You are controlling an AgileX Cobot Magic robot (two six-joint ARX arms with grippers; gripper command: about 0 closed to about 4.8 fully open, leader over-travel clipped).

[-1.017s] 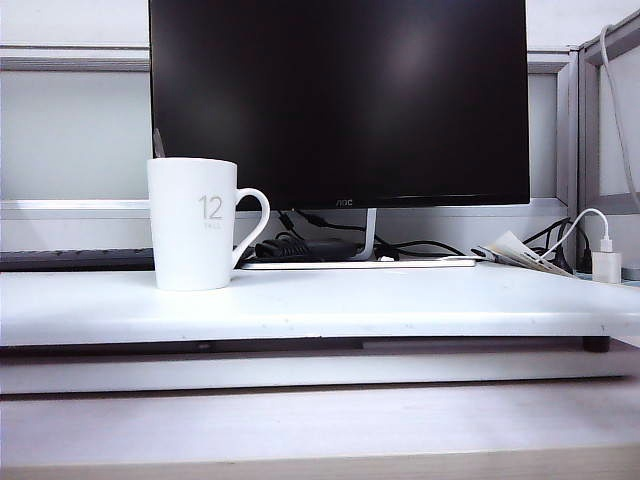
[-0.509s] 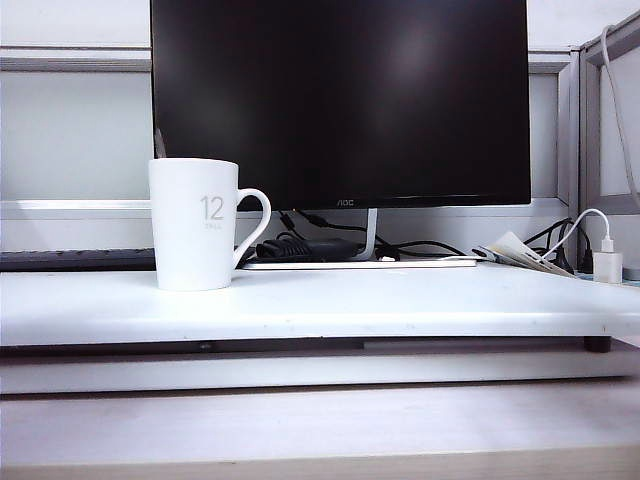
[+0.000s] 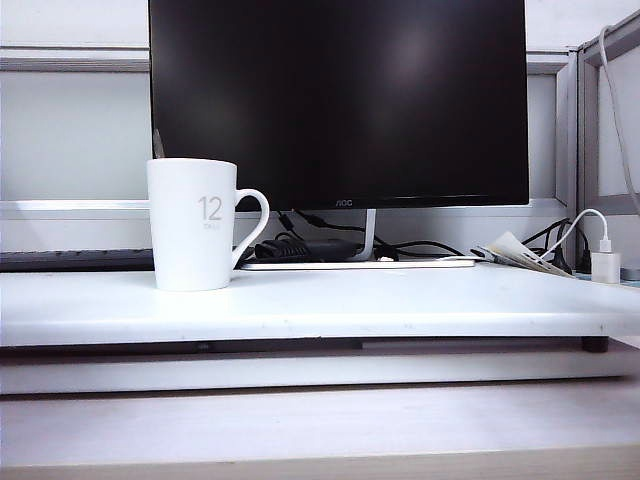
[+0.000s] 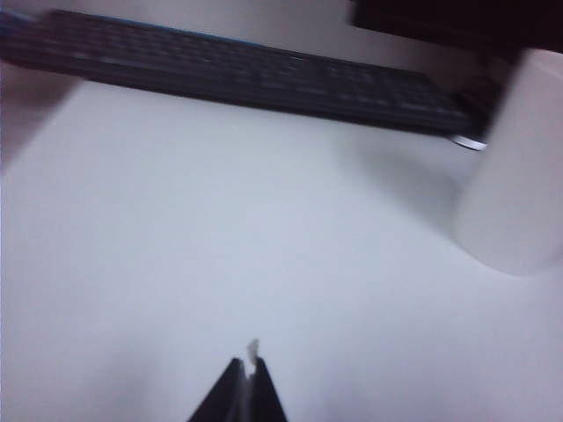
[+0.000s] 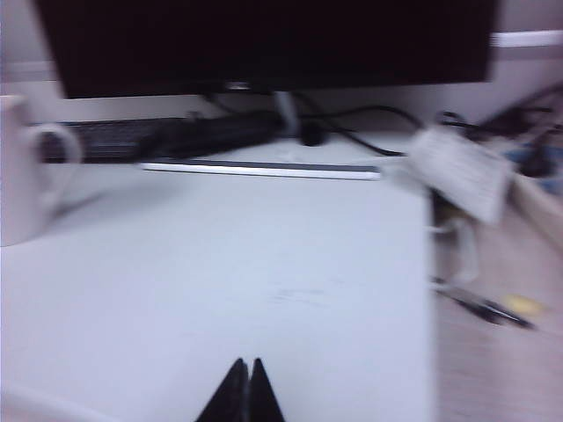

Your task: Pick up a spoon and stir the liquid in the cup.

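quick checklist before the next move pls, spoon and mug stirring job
1. Mug upright on the desk: ok.
2. Spoon located: ok, a thin handle sticks up from the mug at its far rim.
3. Liquid in the mug: cannot tell, the inside is hidden.
4. Left hand ready to grasp: not ok, shut and empty over bare desk, short of the mug.
5. Right hand out of the way: ok, shut and empty over the desk, well away from the mug.
6. Space around the mug: ok, keyboard and monitor sit behind it.

White desk [image 3: 400, 305], dark monitor [image 3: 340, 100]
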